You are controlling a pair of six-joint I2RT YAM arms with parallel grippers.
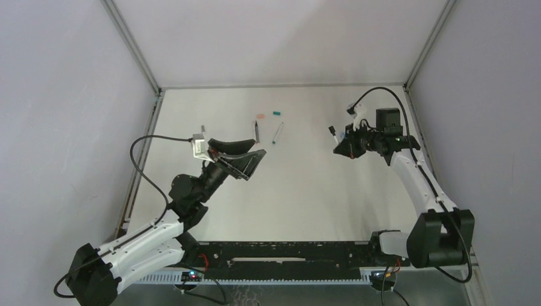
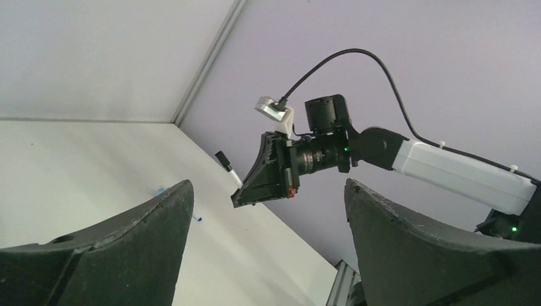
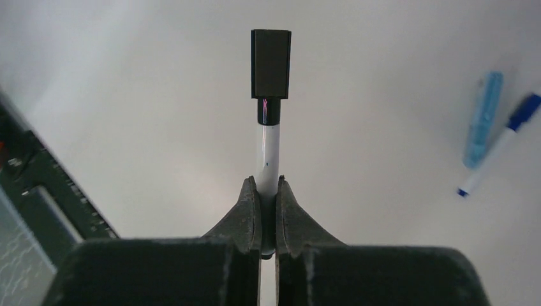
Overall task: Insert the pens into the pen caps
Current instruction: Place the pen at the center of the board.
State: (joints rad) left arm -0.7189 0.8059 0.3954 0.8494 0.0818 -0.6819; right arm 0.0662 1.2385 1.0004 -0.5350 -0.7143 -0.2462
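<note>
My right gripper (image 3: 268, 182) is shut on a white pen (image 3: 267, 150), and a black cap (image 3: 270, 64) sits on the pen's far end. From above, this gripper (image 1: 337, 150) hovers at the table's right with the capped pen (image 1: 332, 131) pointing up-left. My left gripper (image 1: 258, 148) hangs open and empty, left of centre, facing the right arm. A light-blue pen (image 3: 483, 118) and a white pen with a blue cap (image 3: 504, 143) lie beside the right gripper. A dark pen (image 1: 257, 131), a white pen (image 1: 277, 132), a salmon cap (image 1: 259, 116) and a teal cap (image 1: 277, 113) lie further back.
A small grey piece (image 1: 203, 129) lies at the left, near the left wrist camera. Grey walls enclose the white table (image 1: 300, 191) at back, left and right. A black rail (image 1: 287, 252) runs between the arm bases along the near edge.
</note>
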